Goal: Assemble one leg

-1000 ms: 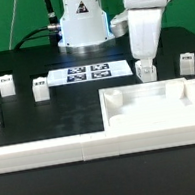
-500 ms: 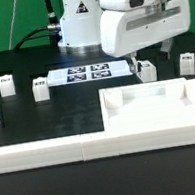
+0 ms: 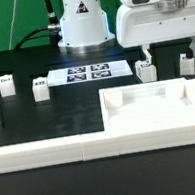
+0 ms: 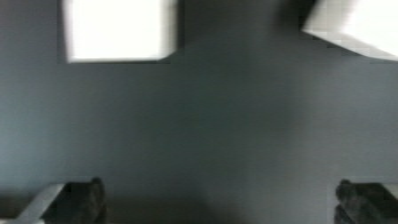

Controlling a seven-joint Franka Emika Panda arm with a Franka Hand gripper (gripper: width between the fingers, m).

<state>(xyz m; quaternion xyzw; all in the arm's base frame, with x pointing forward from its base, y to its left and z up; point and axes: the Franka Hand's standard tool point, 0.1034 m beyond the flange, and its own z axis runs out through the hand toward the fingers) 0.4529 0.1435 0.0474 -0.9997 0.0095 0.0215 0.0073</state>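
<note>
Several small white legs with marker tags stand on the black table: two at the exterior view's left (image 3: 5,85) (image 3: 41,88) and two at its right (image 3: 147,71) (image 3: 186,63). My gripper (image 3: 170,52) hangs open and empty just above the table, over the gap between the two right legs. In the wrist view the two dark fingertips (image 4: 71,200) stand wide apart with only bare table between them. My gripper (image 4: 221,205) holds nothing there. Two white legs (image 4: 121,28) (image 4: 356,25) lie ahead of it, apart from the fingers.
The large white tray-like piece (image 3: 157,102) lies in front of the right legs. A white wall piece (image 3: 43,152) runs along the front. The marker board (image 3: 90,72) lies in the middle by the robot base (image 3: 80,22).
My hand has turned about its axis and shifted toward the exterior view's right, from above one right leg to over the gap between the two right legs. The legs have not moved.
</note>
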